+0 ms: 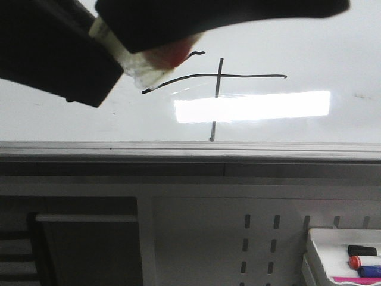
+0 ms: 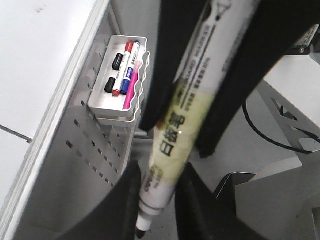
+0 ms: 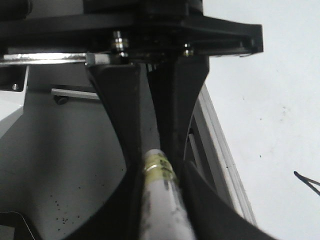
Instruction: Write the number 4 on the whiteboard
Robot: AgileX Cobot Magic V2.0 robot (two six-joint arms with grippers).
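The number 4 (image 1: 219, 76) stands in thin black lines on the whiteboard (image 1: 309, 47), above a bright light reflection. Both grippers hang close to the front camera at the upper left. A white taped marker (image 1: 143, 59) runs between them. In the left wrist view my left gripper (image 2: 160, 175) is shut on the marker (image 2: 175, 130) near its bare black nib. The right gripper's fingers (image 2: 230, 100) clamp the barrel higher up. In the right wrist view my right gripper (image 3: 160, 170) is shut on the marker (image 3: 162, 200). The left gripper's fingers (image 3: 120, 100) lie just beyond.
The board's grey metal edge (image 1: 190, 149) runs across below the 4. Under it is a perforated grey panel (image 1: 262, 238). A small white tray (image 1: 315, 238) hangs there with several capped markers; it also shows in the left wrist view (image 2: 100, 102).
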